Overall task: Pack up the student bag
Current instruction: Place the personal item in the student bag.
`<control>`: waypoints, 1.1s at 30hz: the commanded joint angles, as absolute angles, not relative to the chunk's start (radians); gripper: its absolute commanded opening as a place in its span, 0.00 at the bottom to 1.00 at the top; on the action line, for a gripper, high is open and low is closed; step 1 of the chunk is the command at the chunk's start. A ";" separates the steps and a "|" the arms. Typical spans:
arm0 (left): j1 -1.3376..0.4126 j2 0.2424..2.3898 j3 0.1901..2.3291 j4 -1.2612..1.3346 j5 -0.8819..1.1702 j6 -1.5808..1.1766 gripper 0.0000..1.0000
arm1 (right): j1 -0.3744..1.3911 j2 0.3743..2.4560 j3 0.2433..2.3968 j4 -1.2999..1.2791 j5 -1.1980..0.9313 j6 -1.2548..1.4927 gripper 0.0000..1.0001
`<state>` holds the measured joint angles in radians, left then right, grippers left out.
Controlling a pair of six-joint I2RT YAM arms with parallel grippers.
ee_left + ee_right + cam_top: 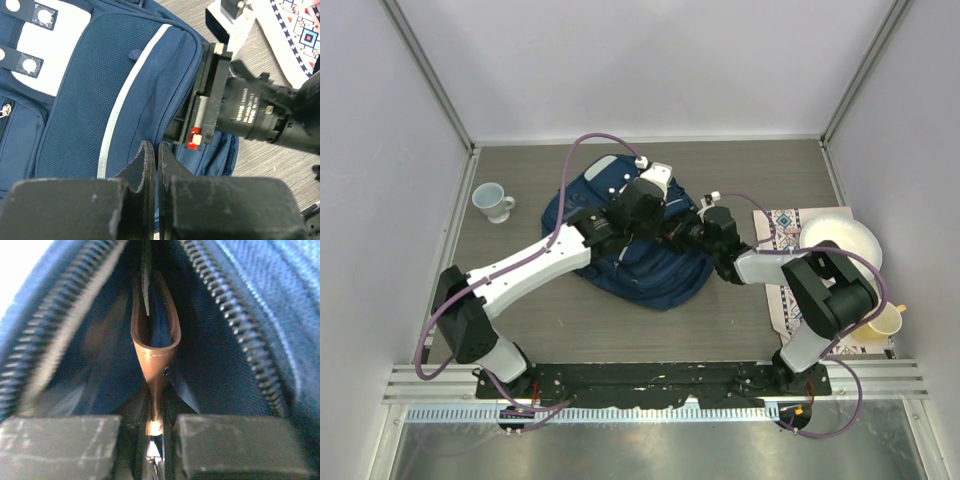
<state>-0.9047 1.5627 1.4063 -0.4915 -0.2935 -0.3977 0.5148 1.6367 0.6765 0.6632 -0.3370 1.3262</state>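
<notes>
We see student bag (650,268) lying flat mid-table (740,170): navy woven fabric, mesh panel (80,100), thin white stripe (119,112). We note left gripper (155,150) over bag, black fingers pressed nearly together, gripping edge of pocket fabric. We find right gripper (151,432) inside open pocket, between coarse zipper teeth (235,325), pinching smooth brown leather-like loop (155,352).

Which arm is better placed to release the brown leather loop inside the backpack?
Right: the right gripper is shut on the brown leather loop inside the unzipped student bag. The left gripper sits outside.
</notes>
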 commanded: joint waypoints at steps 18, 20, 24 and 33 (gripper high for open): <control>-0.864 1.516 1.427 -0.373 -0.213 -0.449 0.00 | 0.609 1.517 0.755 0.445 -0.071 1.097 0.66; -0.862 1.511 1.422 -0.370 -0.213 -0.453 0.00 | 0.607 1.485 0.755 0.393 -0.063 1.077 0.67; -0.859 1.506 1.413 -0.370 -0.213 -0.454 0.00 | 0.609 1.437 0.749 0.331 -0.052 1.037 0.68; -0.856 1.497 1.394 -0.373 -0.212 -0.454 0.00 | 0.609 1.275 0.727 0.172 0.086 0.945 0.68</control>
<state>-0.8616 1.5600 1.3945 -0.4591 -0.2211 -0.4419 0.6067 1.3895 0.7216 0.2584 -0.0383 1.0264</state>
